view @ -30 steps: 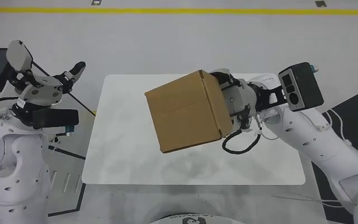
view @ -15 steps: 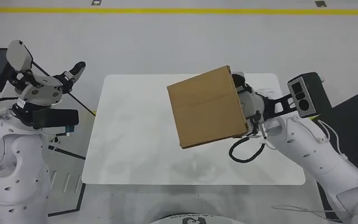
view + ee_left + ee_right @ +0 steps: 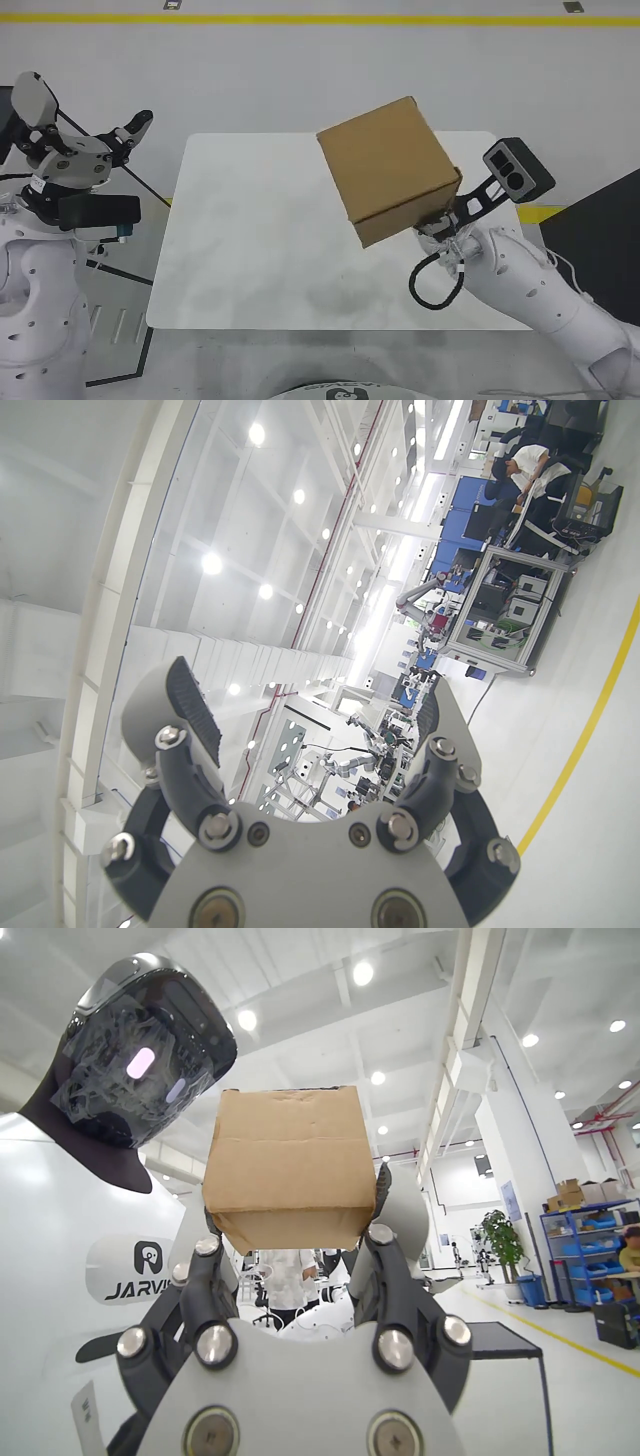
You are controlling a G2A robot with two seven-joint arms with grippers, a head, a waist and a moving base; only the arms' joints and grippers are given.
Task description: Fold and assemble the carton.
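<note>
A brown carton (image 3: 390, 168), folded into a closed box, is held up in the air over the right half of the white table (image 3: 250, 260). My right gripper (image 3: 292, 1223) is shut on the carton (image 3: 287, 1173), one finger on each side of its near end, pointing upward. In the top view the carton hides only part of that gripper, and the arm (image 3: 510, 270) behind it shows. Off the table's left edge, my left gripper (image 3: 135, 125) is raised and open with nothing between its fingers (image 3: 192, 705).
The white table has bare surface across its left and middle. A yellow floor line (image 3: 320, 18) runs behind the table. A black stand (image 3: 505, 1343) is beside the robot on the right.
The right arm has swung the carton to the right and tilted it upward, but the same large face still points at the top camera. The left arm has stayed still.
</note>
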